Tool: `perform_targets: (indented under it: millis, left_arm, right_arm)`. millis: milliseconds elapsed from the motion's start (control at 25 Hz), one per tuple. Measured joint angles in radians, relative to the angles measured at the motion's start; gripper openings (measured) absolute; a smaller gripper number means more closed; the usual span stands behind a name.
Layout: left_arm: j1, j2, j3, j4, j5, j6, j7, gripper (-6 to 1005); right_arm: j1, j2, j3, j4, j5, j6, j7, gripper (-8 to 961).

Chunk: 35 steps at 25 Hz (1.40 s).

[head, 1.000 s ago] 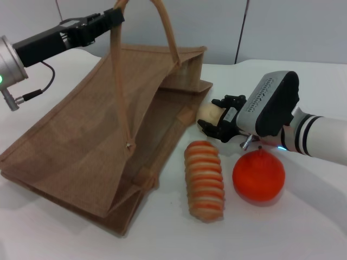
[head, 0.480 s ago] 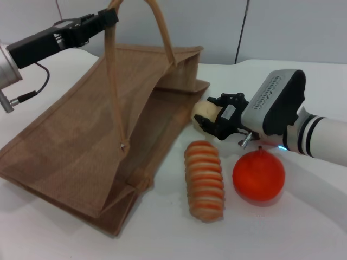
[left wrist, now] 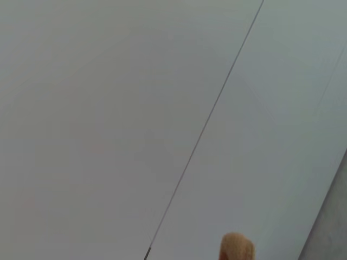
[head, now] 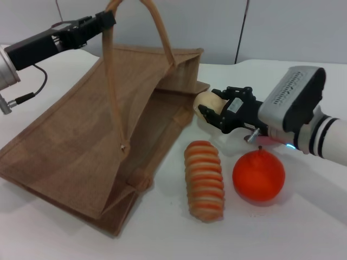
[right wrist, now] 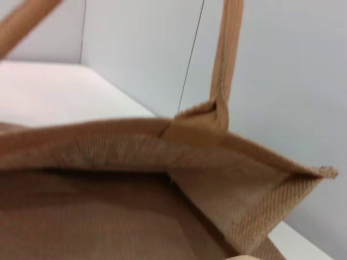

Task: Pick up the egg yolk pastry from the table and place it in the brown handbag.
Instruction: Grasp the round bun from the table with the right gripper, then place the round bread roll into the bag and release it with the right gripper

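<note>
Item: egg yolk pastry [head: 207, 101], pale and round, being carried clear of the table [head: 303, 227] in the right gripper [head: 216, 111], whose black fingers are clamped around it just outside the open mouth of the brown handbag [head: 81, 146]. Bag: lying on its side, mouth facing the right arm, one strap handle [head: 111, 76] being pulled upward by the left gripper [head: 99, 21], which is closed on the strap near its top and so is propping the opening wide. Other stock: striped bread roll [head: 204, 180] and orange fruit [head: 258, 176] sitting on the table below and beside the right gripper, both apart from it. Right wrist view: looking straight into the bag's dark interior under its upper rim [right wrist: 135, 135]. Handling judgement: the pastry is looking soft, so the grip is best kept light; the carry should be running level and inward, passing under the raised rim and above the lower panel, with release only once well inside, while the left arm is holding the strap taut.
</note>
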Motion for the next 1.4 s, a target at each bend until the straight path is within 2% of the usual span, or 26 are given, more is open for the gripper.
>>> perform_targets:
  millis: [240,400,480,1000,1280,1400]
  left_arm:
    - [0.001,0.005,0.001,-0.002,0.002,0.001,0.0,115]
    - [-0.01,0.006,0.007,-0.004,0.003,0.001,0.0,115]
    - [-0.021,0.003,0.01,-0.004,0.003,-0.002,0.0,115]
    - [-0.071,-0.011,0.017,0.0,0.003,-0.081,-0.025,115]
    - [-0.075,-0.01,0.007,0.002,-0.004,-0.148,-0.026,115]
    - [-0.081,-0.004,0.006,0.002,-0.011,-0.197,-0.033,115]
  right_arm:
    - [-0.026,-0.004,0.008,-0.023,-0.004,-0.155,0.003,485]
    - [-0.029,-0.005,-0.023,-0.057,-0.011,-0.292,0.018,476]
    - [-0.019,-0.004,-0.045,-0.066,-0.012,-0.309,0.035,468]
    - [0.053,0.004,-0.121,-0.049,-0.012,-0.251,0.048,457]
    - [0.102,0.007,-0.184,0.004,-0.012,-0.171,0.052,447]
    - [0.123,0.008,-0.209,0.026,-0.012,-0.136,0.051,448]
